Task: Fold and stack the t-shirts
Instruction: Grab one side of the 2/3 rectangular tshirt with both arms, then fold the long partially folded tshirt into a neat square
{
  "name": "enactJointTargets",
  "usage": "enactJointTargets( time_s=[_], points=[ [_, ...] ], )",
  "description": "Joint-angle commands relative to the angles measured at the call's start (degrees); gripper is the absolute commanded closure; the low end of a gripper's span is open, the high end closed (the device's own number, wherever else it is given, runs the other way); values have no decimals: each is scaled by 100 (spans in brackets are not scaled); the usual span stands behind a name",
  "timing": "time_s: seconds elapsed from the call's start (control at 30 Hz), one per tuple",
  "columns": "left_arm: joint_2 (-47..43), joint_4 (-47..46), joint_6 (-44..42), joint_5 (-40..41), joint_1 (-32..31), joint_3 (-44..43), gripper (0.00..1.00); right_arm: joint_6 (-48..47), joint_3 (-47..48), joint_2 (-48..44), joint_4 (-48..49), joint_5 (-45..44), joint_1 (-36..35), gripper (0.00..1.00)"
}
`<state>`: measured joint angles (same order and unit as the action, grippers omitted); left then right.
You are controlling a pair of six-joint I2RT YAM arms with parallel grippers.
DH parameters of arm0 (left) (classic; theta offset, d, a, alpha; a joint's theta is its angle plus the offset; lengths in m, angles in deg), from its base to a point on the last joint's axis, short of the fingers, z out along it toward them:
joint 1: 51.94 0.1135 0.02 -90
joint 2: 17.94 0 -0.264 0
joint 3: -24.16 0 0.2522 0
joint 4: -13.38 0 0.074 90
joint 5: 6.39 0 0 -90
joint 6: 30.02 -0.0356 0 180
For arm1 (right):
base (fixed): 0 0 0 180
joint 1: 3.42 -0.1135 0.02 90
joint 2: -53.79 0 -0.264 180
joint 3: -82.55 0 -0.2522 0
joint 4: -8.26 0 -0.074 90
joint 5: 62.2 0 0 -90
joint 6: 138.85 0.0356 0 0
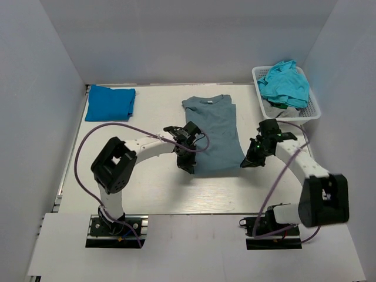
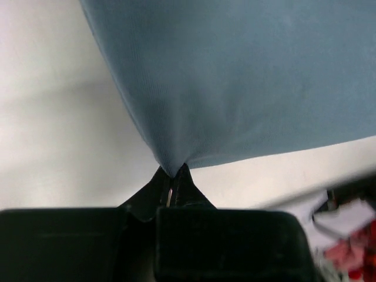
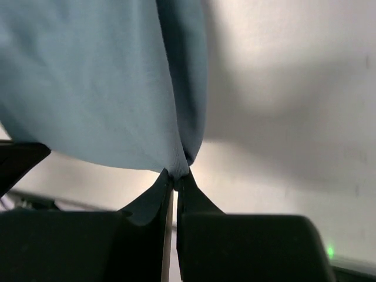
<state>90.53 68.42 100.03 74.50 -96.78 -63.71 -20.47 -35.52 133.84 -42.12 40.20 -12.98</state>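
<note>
A dusty grey-blue t-shirt (image 1: 214,132) lies folded lengthwise on the table's middle, collar at the far end. My left gripper (image 1: 185,166) is shut on its near left corner; the left wrist view shows the cloth (image 2: 247,76) pinched at my fingertips (image 2: 174,174). My right gripper (image 1: 245,163) is shut on its near right corner, and the right wrist view shows the cloth (image 3: 100,88) pinched at the tips (image 3: 176,174). A folded bright blue t-shirt (image 1: 110,103) lies at the far left. Turquoise t-shirts (image 1: 286,82) are heaped in the basket.
A white mesh basket (image 1: 314,108) stands at the far right against the wall. White walls enclose the table on three sides. Purple cables loop from both arms over the table.
</note>
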Motion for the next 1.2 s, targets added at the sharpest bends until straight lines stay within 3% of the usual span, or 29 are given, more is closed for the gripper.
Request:
enactJointTargets(
  time_s=[0.0,0.13,0.33,0.43,0.73,0.97,1.17],
  points=[
    [-1063,978,38,-495,-209,37,100,-271,359,-946,-1721,148,16,100],
    [-1643,1688,38,-961,-262,-252,100,-385,1017,-1395,-2822,86,33,100],
    [-1951,2639,-23,-874,-262,-1289,100,-763,2159,-1493,-3869,403,42,100],
    [-1952,2710,-85,-874,-140,-1554,100,-790,2477,-1388,-3844,631,51,100],
    [-1645,2693,196,470,-25,-2345,100,-799,3401,-509,-3246,834,147,100],
    [-1100,2376,74,479,361,-2398,100,-834,3797,159,-2877,948,209,100],
    [-1222,1464,-33,472,643,-2179,100,-737,3964,353,-2596,966,288,100]
  ],
)
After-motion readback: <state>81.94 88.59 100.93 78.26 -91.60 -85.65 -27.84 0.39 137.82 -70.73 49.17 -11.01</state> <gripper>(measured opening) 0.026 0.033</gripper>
